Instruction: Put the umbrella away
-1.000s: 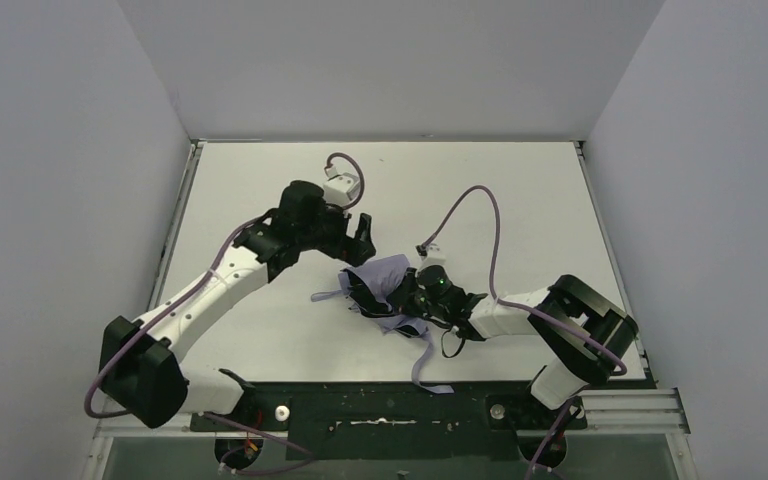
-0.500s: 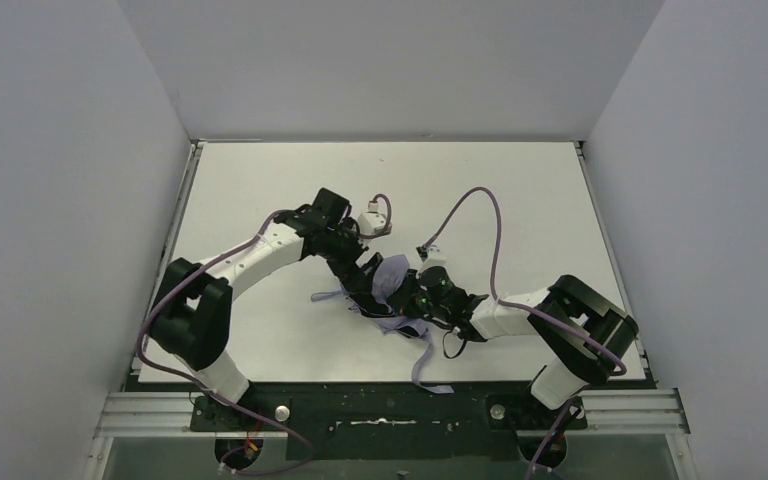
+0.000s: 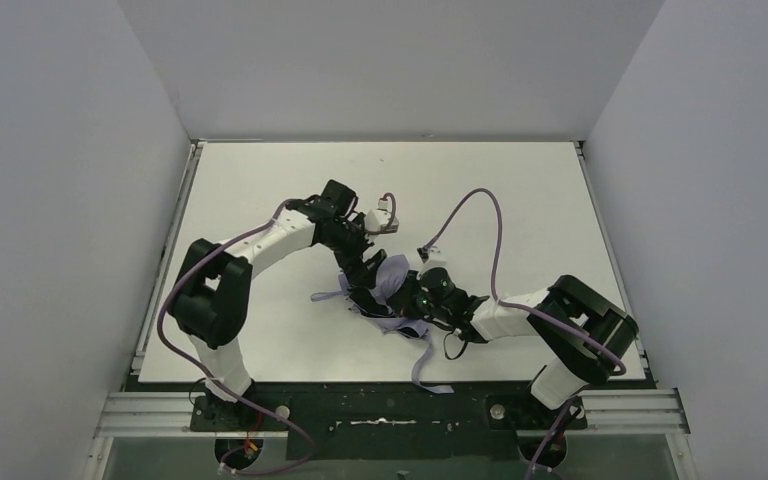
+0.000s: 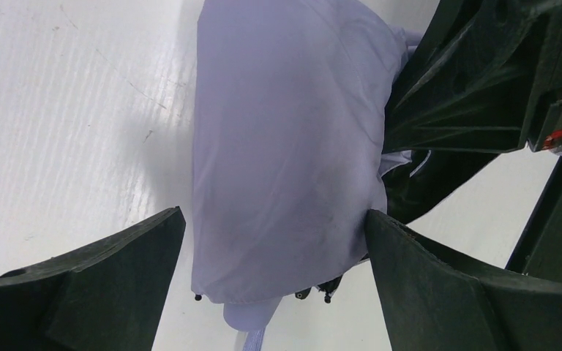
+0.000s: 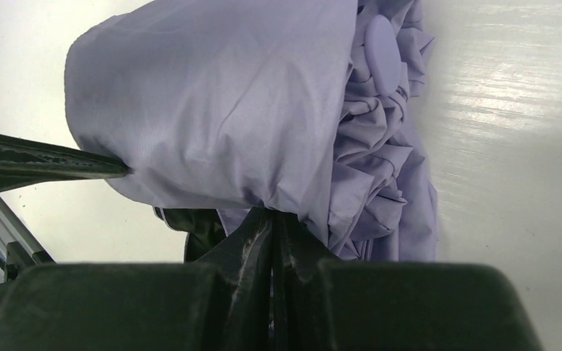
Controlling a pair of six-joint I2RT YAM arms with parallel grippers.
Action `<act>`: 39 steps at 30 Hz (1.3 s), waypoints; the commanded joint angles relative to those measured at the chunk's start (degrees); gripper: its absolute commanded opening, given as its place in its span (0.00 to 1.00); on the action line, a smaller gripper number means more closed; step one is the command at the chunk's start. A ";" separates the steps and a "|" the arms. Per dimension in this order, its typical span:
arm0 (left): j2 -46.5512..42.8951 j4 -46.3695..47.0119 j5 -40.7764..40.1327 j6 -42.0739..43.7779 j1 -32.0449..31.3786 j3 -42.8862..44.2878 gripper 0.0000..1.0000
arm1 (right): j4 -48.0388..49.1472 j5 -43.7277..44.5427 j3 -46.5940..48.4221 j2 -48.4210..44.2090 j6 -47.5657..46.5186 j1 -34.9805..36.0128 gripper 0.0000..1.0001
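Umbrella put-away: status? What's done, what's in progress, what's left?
Done: the umbrella is down to a crumpled bundle, no longer spread open. In hand: the right gripper is shut, pinching the canopy fabric. The left gripper is open, straddling the bundle. Left: the fabric looks loose and unrolled and the strap trails free, so tidying and fastening appear not yet done.

The white desk [image 3: 260, 190] is bearing the lavender umbrella [image 3: 392, 278], which is lying bunched between the wide-spread left jaws, its fabric being pinched at the tips of the closed right jaws. A lavender strap [image 3: 423, 360] is trailing off on the near side of the right jaws.
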 commanded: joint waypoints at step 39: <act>8.38 7.16 -3.03 -1.11 -9.22 -2.85 0.93 | -9.26 -0.52 -8.20 -8.67 1.62 -5.07 0.00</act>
